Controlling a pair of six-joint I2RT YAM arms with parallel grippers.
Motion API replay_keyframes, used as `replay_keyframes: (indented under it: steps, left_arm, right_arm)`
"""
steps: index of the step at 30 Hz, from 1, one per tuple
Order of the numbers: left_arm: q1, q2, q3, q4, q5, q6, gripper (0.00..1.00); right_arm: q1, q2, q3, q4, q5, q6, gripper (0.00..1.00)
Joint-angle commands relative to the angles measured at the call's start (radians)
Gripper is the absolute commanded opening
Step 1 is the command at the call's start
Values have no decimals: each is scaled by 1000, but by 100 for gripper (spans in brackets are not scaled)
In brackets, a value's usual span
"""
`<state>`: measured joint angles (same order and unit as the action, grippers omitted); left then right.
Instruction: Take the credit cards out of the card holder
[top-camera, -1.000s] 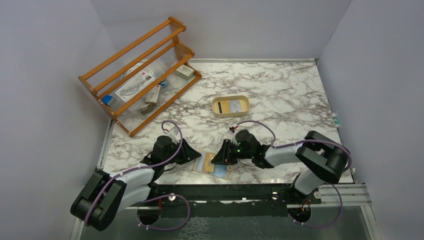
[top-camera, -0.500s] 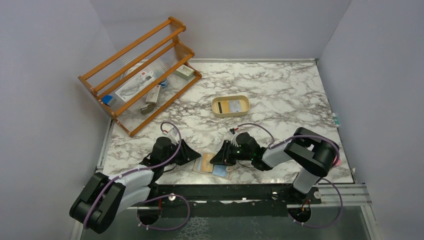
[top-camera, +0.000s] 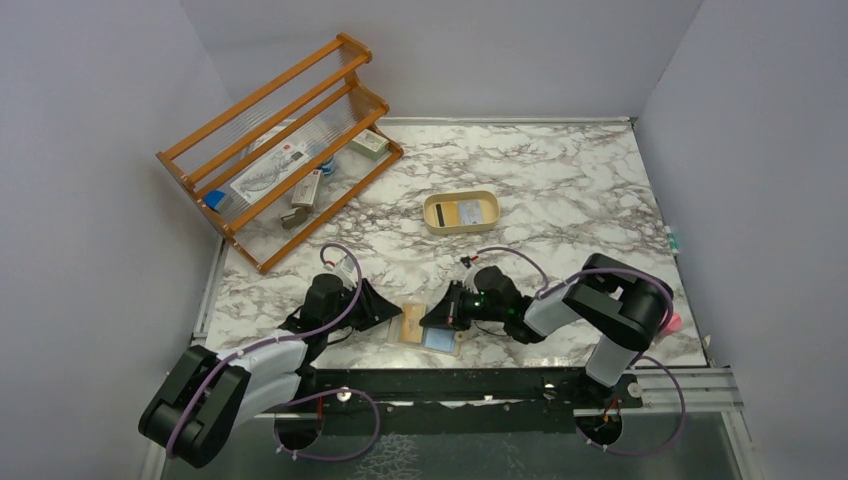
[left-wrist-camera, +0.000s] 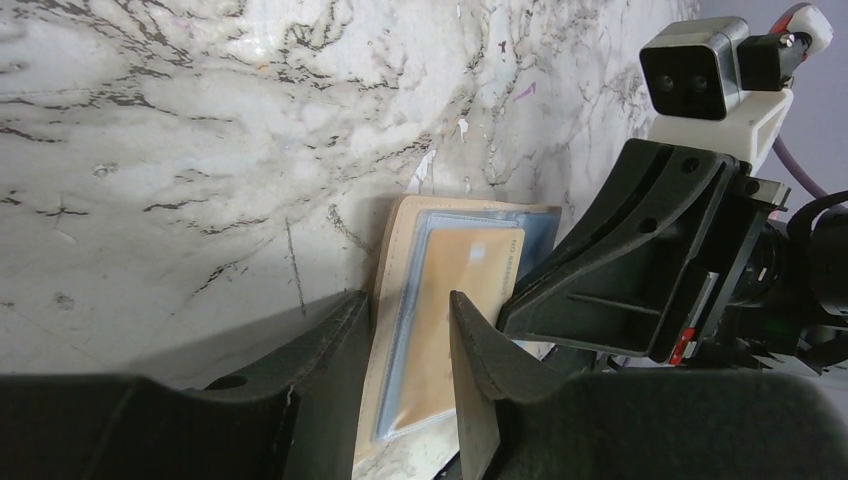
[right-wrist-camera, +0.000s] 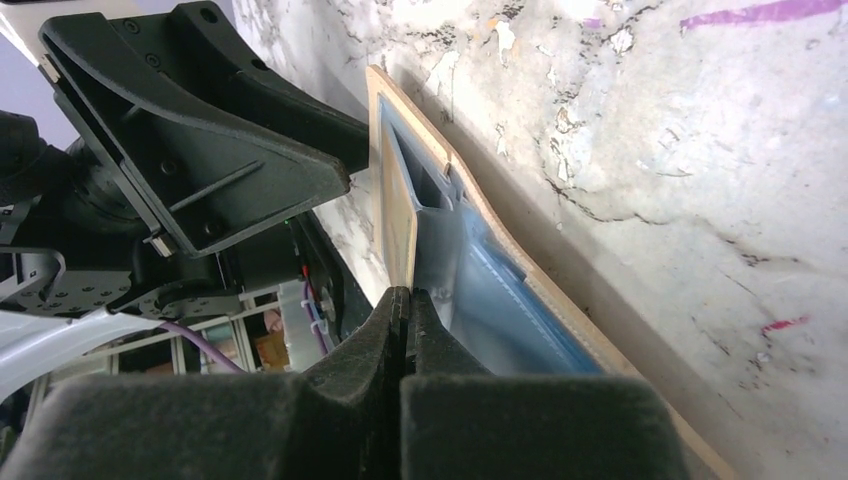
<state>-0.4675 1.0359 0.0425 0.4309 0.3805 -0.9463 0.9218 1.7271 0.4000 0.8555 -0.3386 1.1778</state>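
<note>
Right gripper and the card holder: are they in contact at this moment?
Touching. The right wrist view shows the right gripper, jaws shut, pressed against the raised blue inner edge of the card holder, with no gap between them.

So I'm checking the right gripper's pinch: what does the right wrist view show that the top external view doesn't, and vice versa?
Only right wrist: the right gripper closed at the gaping light-blue pocket of the tan folding wallet; whether anything is pinched is unclear. Only top external: the orange wooden rack and the cream oval tray with cards in it. Both: the wallet lying open, with the left gripper at its opposite edge.
</note>
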Motion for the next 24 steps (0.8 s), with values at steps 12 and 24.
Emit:
replay_keyframes:
  steps: [12, 24]
  left_arm:
    - [-7, -38, -17, -52, -52, -19, 39]
    - [-7, -53, 1, 20, -115, -70, 0]
  right_arm:
    - [-160, 48, 78, 114, -261, -124, 1]
    - [-215, 189, 220, 103, -468, -169, 1]
